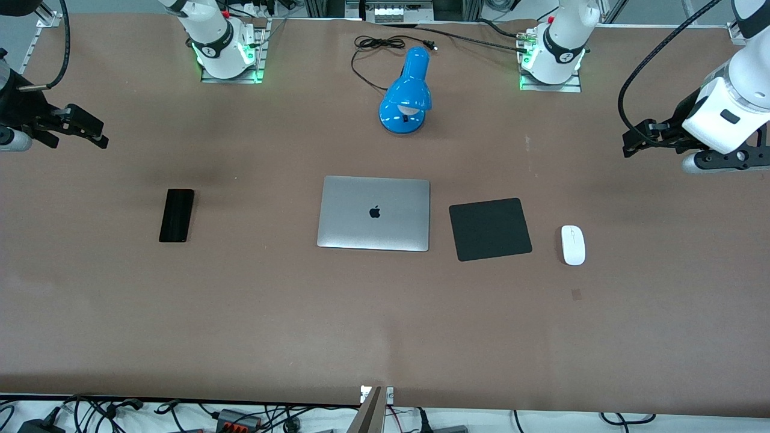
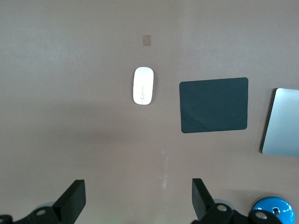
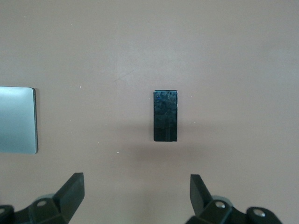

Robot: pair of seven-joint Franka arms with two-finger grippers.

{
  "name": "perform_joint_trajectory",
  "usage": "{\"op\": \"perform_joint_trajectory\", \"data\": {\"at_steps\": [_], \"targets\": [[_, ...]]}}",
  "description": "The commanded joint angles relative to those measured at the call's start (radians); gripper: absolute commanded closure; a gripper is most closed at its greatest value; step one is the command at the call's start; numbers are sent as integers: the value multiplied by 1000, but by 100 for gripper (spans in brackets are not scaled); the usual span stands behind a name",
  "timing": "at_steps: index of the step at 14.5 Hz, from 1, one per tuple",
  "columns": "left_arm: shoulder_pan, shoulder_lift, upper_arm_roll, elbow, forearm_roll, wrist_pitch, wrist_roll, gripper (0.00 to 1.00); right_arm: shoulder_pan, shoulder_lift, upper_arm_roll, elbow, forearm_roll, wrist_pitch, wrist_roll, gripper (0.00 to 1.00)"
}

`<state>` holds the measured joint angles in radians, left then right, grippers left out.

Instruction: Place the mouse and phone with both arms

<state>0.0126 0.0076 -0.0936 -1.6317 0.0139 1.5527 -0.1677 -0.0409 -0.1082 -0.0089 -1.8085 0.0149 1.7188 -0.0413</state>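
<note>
Front view showed you a desk (image 1: 252,313) with nothing yet touched. Starting at the right arm's end, the right gripper (image 1: 90,129) hung in the air over bare desk, its fingers (image 3: 70,193) spread wide and empty in the right wrist view. The phone (image 1: 177,214) lay flat on the desk, well apart from the closed silver laptop (image 1: 373,213), and it sat squarely ahead of that gripper in the right wrist view (image 3: 166,115). Past the laptop came the black mouse pad (image 1: 490,229), with the blue desk lamp (image 1: 406,90) farther from the front camera. The white mouse (image 1: 573,245) rested just beside the pad, not on it. At the left arm's end, the left gripper (image 1: 640,137) hovered, likewise wide and empty (image 2: 135,200).

You should have watched two risks. The phone was thin and glossy, so the fingers could have scraped the desk or skidded off its edges. The mouse was smooth and rounded, so a pinch placed off-centre could have squirted it sideways onto the pad.
</note>
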Motion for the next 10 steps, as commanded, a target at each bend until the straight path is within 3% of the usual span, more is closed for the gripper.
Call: {"op": "perform_joint_trajectory", "data": {"at_steps": [1,10], "targets": [[6,15,3,32,-22,-23,28,0,-10,-18,12,-2,-12,-15,12,0],[4,55,14,43,-22,-22,30,0,-10,-4,10,-3,-12,-7,12,0]]}}
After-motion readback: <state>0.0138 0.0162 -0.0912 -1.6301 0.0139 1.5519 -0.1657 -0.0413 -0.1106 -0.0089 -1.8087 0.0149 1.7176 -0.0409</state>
